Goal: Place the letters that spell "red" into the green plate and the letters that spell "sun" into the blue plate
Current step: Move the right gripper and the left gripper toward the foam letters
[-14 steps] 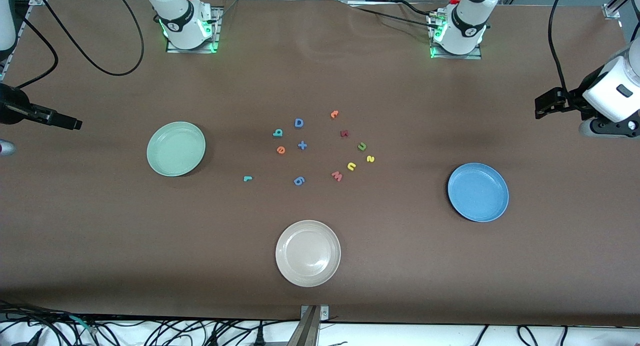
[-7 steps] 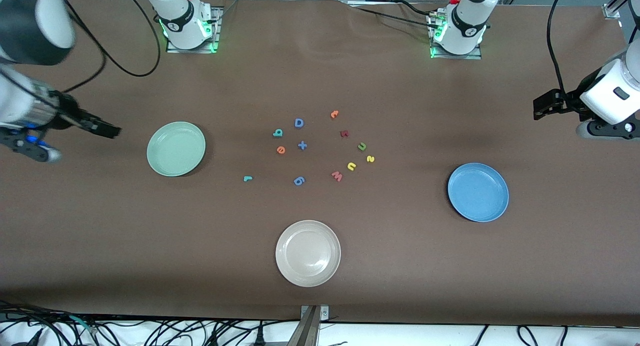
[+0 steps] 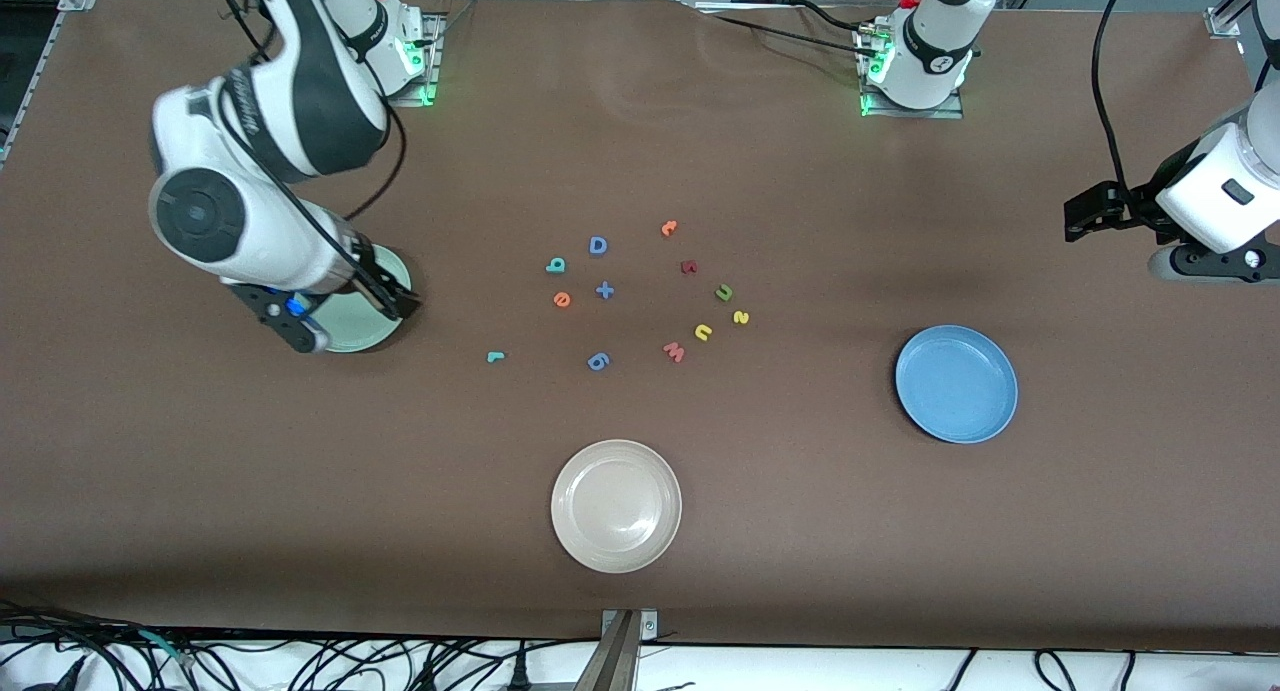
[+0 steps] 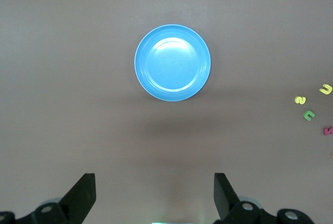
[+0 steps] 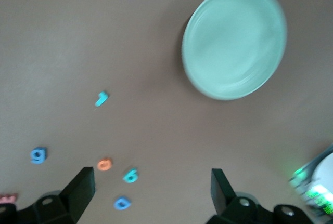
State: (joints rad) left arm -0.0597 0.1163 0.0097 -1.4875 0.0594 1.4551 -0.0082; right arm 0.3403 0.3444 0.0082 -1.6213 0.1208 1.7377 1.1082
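- We record the teal "r" (image 3: pixel 495 356) lying alone on the table (image 3: pixel 640 531), between the green plate (image 3: pixel 352 327) and the blue 6 (image 3: pixel 598 361), nearer to the front camera than the plate's middle.
- We list the teal "d" (image 3: pixel 556 265) and the orange "e" (image 3: pixel 562 299) close together, farther from the green plate than the "r", toward the left arm's end; a blue capital D (image 3: pixel 598 245) and a blue plus sign (image 3: pixel 604 291) lie just beside them.
- We note the green "n" (image 3: pixel 724 292), the yellow "s" (image 3: pixel 741 317) and the yellow "u" (image 3: pixel 703 332) clustered still farther from the green plate, with a pink W (image 3: pixel 674 351) beside the "u".
- The blue plate (image 3: pixel 956 383) sits well apart from the green plate, at the left arm's end; a beige-white plate (image 3: pixel 616 505) sits nearest the front camera.
- No plate holds a letter.
- Right gripper (image 3: pixel 392 296): over the green plate's rim, jaws spread wide and holding nothing; none of the letters lies between them.
- Left gripper (image 3: pixel 1080 211): waiting at the table's edge, well apart from the green plate, jaws spread wide and holding nothing; its wrist view shows the blue plate ahead of the jaws.
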